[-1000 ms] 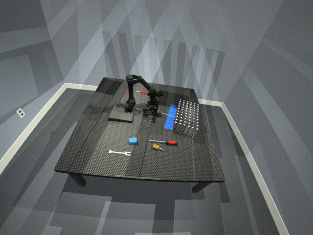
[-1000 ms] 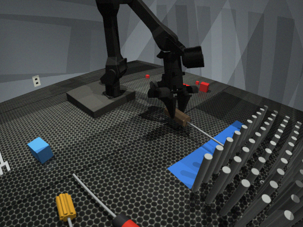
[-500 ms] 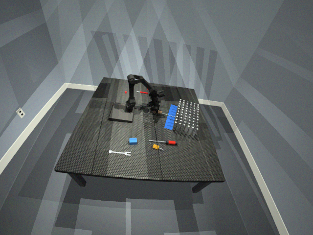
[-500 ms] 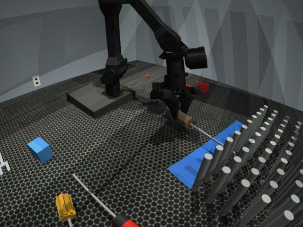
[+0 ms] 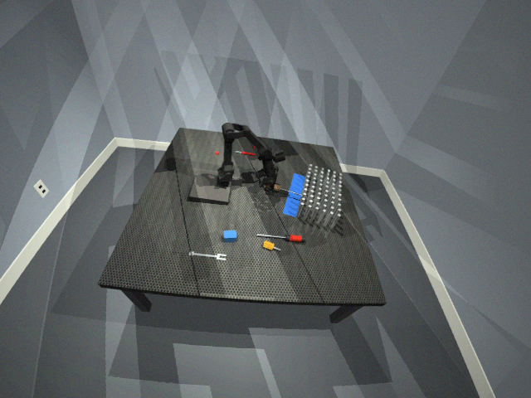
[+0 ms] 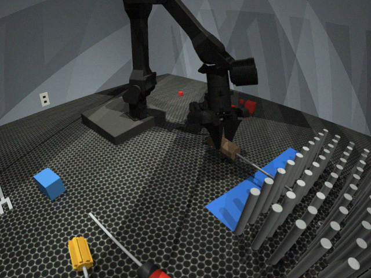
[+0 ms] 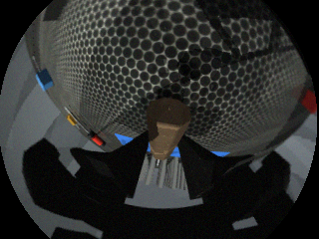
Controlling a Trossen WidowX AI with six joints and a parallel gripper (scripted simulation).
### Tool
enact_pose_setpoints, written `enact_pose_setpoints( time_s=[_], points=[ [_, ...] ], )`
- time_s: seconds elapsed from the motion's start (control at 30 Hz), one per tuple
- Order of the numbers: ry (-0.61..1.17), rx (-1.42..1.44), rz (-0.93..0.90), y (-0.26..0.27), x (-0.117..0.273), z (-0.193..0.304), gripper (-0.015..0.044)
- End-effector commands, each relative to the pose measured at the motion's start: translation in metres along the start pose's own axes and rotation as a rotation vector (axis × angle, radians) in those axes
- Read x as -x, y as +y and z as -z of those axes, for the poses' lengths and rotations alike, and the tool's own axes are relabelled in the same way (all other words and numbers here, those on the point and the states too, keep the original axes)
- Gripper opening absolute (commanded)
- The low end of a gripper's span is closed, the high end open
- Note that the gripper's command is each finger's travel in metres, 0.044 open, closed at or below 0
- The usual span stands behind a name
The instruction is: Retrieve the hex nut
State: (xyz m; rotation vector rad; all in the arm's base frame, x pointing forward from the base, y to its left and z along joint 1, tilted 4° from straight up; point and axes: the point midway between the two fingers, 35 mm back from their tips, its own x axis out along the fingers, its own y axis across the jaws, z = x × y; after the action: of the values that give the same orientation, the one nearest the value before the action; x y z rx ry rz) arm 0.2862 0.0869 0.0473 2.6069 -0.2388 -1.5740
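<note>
My gripper (image 5: 270, 187) (image 6: 224, 144) (image 7: 163, 133) is shut on the wooden handle (image 6: 232, 150) (image 7: 168, 117) of a thin-shafted tool, low over the table. The metal shaft (image 6: 254, 165) crosses above the blue taped strip (image 5: 289, 209) (image 6: 219, 206) (image 7: 124, 139), and its tip is between the front spacers (image 5: 302, 209) (image 6: 247, 209) (image 7: 161, 174). The spacers stand upright in rows; whether the shaft touches one I cannot tell. A tiny pale ring, seemingly the nut (image 6: 320, 223), shows deeper among the spacers, apart from the visible tip.
A blue block (image 5: 230, 235) (image 6: 49, 183), a red-handled screwdriver (image 5: 295, 238) (image 6: 158, 273), a stubby yellow-handled tool (image 5: 268, 245) (image 6: 80, 252) and an open-ended wrench (image 5: 206, 254) lie on the near side. Another red-handled tool (image 5: 247, 152) and a small red block (image 5: 216, 152) (image 6: 180, 93) lie behind the arm.
</note>
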Motion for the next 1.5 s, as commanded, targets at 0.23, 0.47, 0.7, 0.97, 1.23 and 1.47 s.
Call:
enact_pose_setpoints(
  time_s=[0.23, 0.47, 0.7, 0.97, 1.23, 1.47],
  points=[
    [0.008, -0.002, 0.005, -0.001, -0.003, 0.012, 0.0],
    [0.009, -0.002, 0.005, -0.001, -0.005, 0.017, 0.0],
    [0.009, -0.002, 0.005, -0.001, -0.007, 0.022, 0.0],
    [0.01, -0.002, 0.005, -0.001, -0.009, 0.028, 0.0],
    [0.01, -0.002, 0.005, -0.001, -0.011, 0.033, 0.0],
    [0.011, -0.002, 0.005, -0.001, -0.013, 0.038, 0.0]
  ],
)
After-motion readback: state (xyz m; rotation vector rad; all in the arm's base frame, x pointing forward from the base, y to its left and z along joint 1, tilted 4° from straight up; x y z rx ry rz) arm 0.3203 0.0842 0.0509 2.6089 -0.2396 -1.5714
